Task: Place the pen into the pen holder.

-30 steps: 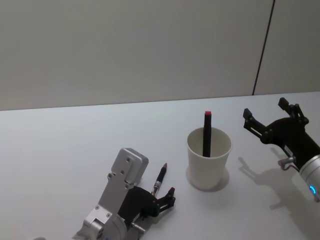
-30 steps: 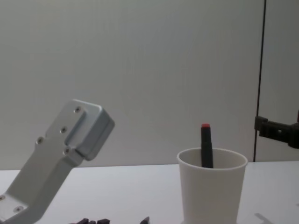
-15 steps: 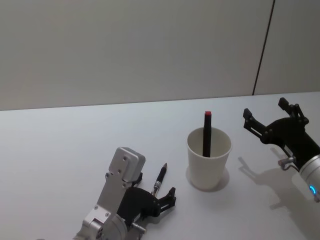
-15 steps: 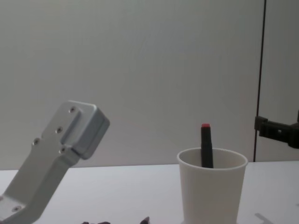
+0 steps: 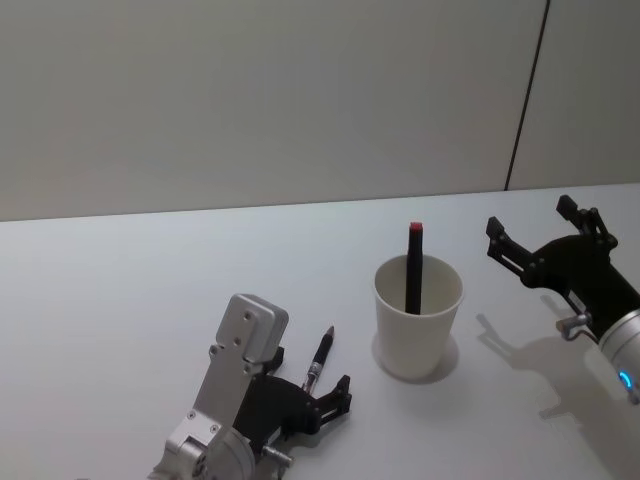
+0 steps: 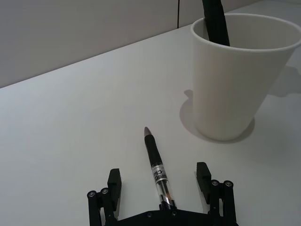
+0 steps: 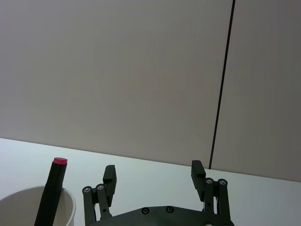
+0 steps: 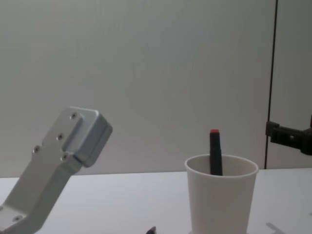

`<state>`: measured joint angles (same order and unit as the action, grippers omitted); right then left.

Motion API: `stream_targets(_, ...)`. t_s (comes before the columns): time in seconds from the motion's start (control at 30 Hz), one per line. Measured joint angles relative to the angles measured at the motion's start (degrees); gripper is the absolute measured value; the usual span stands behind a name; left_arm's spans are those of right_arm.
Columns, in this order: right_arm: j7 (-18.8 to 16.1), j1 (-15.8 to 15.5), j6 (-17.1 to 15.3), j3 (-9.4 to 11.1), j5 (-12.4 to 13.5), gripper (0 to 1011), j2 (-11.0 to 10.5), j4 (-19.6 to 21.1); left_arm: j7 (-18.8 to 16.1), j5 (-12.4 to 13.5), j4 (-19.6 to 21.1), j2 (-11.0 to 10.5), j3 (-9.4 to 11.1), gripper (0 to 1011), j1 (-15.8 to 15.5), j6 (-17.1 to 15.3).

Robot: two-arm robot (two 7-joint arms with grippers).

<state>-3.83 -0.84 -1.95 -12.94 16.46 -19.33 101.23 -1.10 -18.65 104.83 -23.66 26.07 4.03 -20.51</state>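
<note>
A black pen (image 5: pixel 319 357) lies flat on the white table, its tip pointing toward the far side, just left of the pen holder (image 5: pixel 418 320), a white paper cup. A black marker with a red cap (image 5: pixel 413 262) stands inside the cup. My left gripper (image 5: pixel 312 376) is low over the table and open; in the left wrist view the pen (image 6: pixel 155 165) lies between its two fingers without touching either, with the cup (image 6: pixel 237 80) beyond. My right gripper (image 5: pixel 532 218) hangs open and empty in the air to the right of the cup.
The left arm's silver wrist housing (image 8: pixel 63 151) rises at the left of the chest view. The white table (image 5: pixel 120 290) runs back to a plain grey wall with a dark vertical seam (image 5: pixel 527 95).
The left arm's wrist housing has barely moved, keeping the gripper at the same height around the pen. Pen, cup and right gripper have stayed still.
</note>
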Motion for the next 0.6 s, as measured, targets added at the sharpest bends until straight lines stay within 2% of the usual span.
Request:
stream_targets(0.1,0.0,0.0,0.0,0.0,0.0,1001,0.0,0.0,0.0,0.1,0.0,0.1,0.0,998,0.0,-0.1)
stream_targets(0.47,0.0,0.0,0.0,0.0,0.0,1001,0.0,0.0,0.0,0.3,0.0,0.2,-0.1,732,0.1,-0.3)
stream_targets(0.5,0.0,0.0,0.0,0.0,0.0,1001,0.0,0.0,0.0,0.3,0.0,0.2,-0.1,664,0.1,-0.3)
stream_targets(0.6,0.0,0.0,0.0,0.0,0.0,1001,0.0,0.0,0.0,0.3,0.0,0.2,-0.1,589,0.1,-0.3)
